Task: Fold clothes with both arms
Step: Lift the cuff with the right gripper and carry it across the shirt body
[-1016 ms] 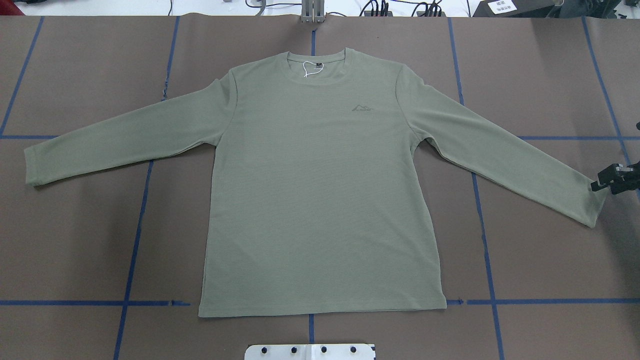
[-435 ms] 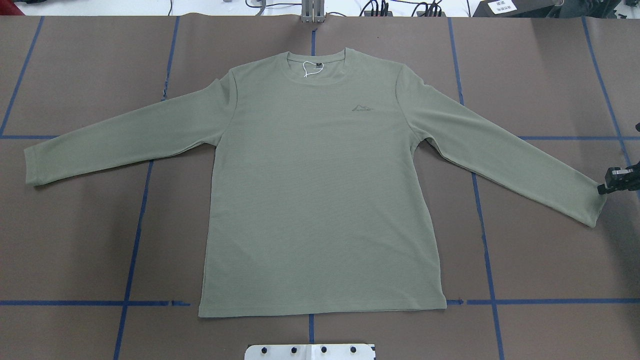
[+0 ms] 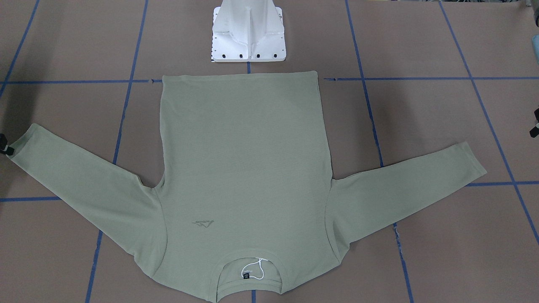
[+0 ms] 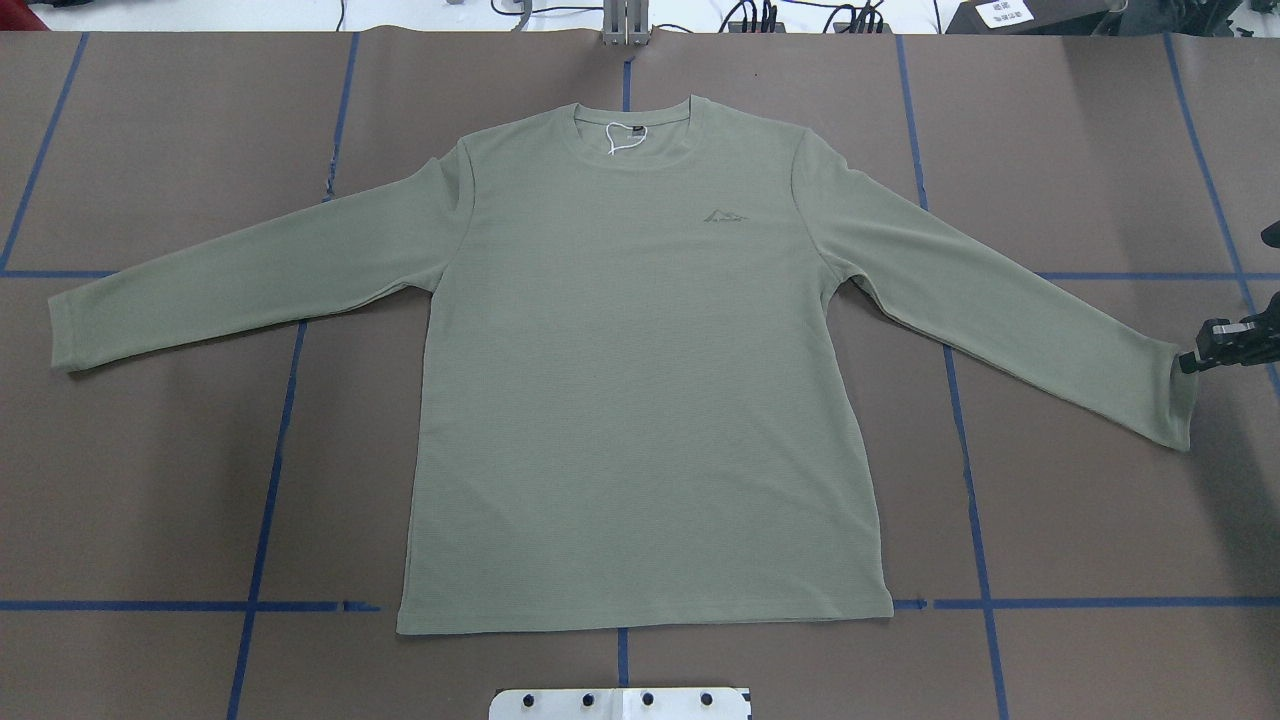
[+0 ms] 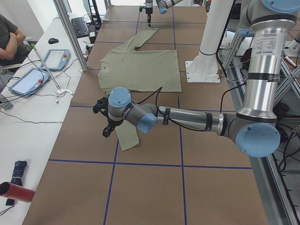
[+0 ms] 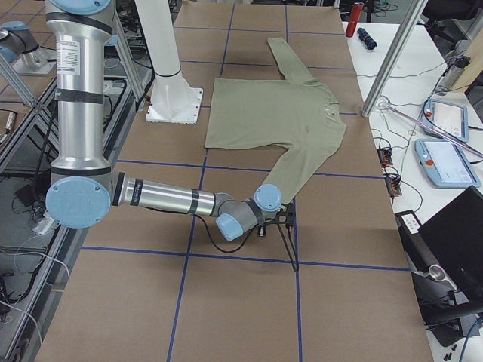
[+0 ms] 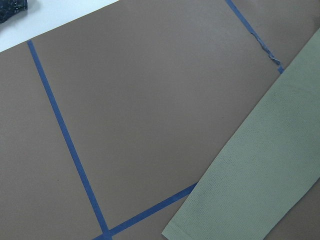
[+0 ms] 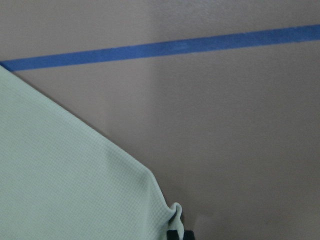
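Overhead exterior: brown taped table; shirt flat at frame centre, sleeves spread; right gripper at right edge, jaws seemingly clamped on puckered cuff corner; left gripper out of frame, jaws open. Judgement: check bite holds both layers, lift low, sweep sleeve across chest without dragging body.

One green long-sleeved shirt with two sleeves and one small chest logo, spread on one brown desk. Two robot arms, the left arm and the right arm, with one end effector each: the left end effector and the right end effector. One white pedestal base. Beside the desk, two control tablets, one keyboard, one mouse and one seated person
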Robot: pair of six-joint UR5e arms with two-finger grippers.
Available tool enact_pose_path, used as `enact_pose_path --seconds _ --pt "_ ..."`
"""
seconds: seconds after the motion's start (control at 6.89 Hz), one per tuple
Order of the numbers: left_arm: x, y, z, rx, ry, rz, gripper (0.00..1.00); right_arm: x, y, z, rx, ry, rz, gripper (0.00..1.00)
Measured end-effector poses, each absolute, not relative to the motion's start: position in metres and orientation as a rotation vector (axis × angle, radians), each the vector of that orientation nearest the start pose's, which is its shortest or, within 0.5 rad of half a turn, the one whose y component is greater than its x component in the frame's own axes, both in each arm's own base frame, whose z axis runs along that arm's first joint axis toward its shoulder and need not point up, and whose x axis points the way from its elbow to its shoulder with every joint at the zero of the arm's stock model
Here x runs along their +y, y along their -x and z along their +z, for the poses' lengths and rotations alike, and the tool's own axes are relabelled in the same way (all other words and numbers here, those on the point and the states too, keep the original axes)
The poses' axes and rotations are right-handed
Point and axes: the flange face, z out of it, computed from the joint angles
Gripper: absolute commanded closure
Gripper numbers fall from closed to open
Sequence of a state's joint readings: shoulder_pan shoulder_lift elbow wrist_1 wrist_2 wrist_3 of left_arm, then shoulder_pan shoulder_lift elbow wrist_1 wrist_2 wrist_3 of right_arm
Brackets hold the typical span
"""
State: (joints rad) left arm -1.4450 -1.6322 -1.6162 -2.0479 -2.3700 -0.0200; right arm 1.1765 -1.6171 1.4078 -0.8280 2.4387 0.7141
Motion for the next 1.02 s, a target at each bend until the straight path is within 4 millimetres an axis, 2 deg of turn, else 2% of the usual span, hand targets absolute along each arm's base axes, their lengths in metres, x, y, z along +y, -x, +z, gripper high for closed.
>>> enact_pose_path --seconds 0.15,0.44,0.58,0.73,1.02 --pt "-0.541 -0.006 0.548 0.816 -0.496 0.331 0.00 -0.470 0.137 0.647 -1.007 0.020 0.088 1.00" --pt "-0.542 -0.006 0.547 0.816 -0.500 0.333 0.00 -0.480 0.169 0.575 -1.071 0.037 0.153 1.00" --pt "-0.542 -0.006 0.547 0.816 -0.508 0.336 0.00 -0.497 0.200 0.527 -1.112 0.056 0.199 1.00" --pt "-0.542 -0.006 0.546 0.816 -0.516 0.339 0.00 -0.518 0.245 0.469 -1.149 0.080 0.255 1.00" --pt "-0.542 -0.007 0.544 0.817 -0.525 0.344 0.00 -0.559 0.339 0.334 -1.151 0.101 0.367 1.00"
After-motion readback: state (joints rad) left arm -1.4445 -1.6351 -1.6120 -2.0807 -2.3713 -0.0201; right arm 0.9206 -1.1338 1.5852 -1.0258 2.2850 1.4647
